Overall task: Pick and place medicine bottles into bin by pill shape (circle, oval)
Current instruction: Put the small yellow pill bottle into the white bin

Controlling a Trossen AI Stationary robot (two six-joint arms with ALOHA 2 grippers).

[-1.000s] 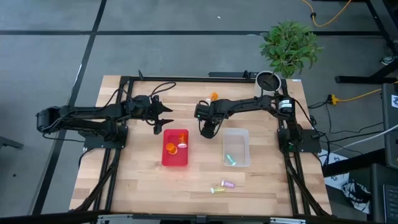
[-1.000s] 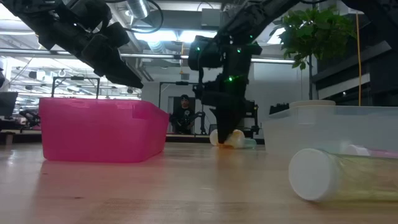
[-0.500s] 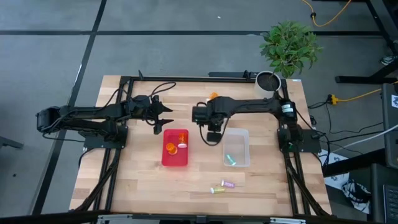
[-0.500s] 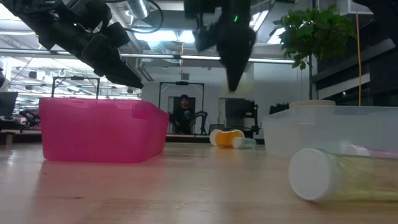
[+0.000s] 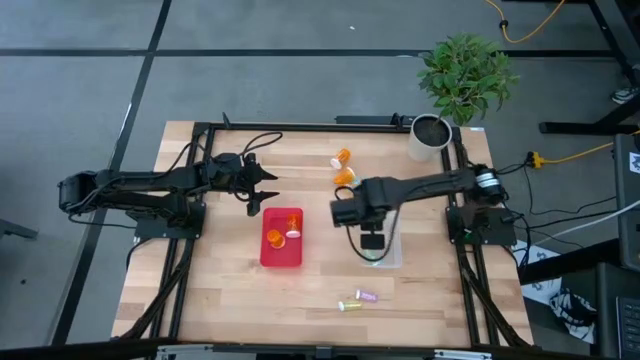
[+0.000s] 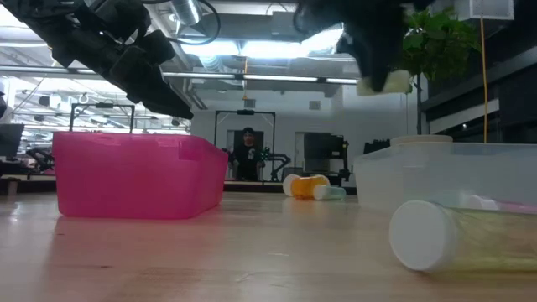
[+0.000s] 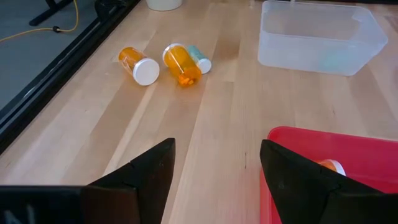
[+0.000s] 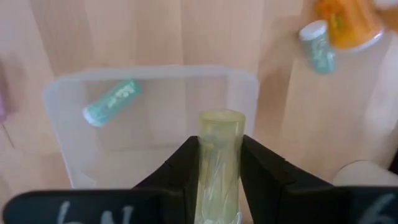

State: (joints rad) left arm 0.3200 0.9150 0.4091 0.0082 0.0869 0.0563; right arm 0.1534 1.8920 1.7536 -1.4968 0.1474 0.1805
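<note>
My right gripper hangs over the clear bin, shut on a pale yellow medicine bottle; the low view shows it high up. One green bottle lies in that bin. The red bin holds orange bottles. Two orange bottles and a green one lie on their sides on the table's far part. Two more bottles lie near the front edge. My left gripper waits open, just off the red bin's far left corner. My right gripper pinches the pale yellow bottle by its two sides between its two fingers, which point down from above. The bottle lies about level across the fingers, and its ends stick out on either side of them. It is lifted clear, above the clear bin.
A white plant pot stands at the far right corner. A black frame rail runs along the table's far edge. Bare wood lies between the two bins and in front of them.
My right gripper has risen from the table beside the orange bottles, carrying the pale yellow bottle, and swung toward the right and near edges until it came over the clear bin. The bottle is now lifted clear of the table.
</note>
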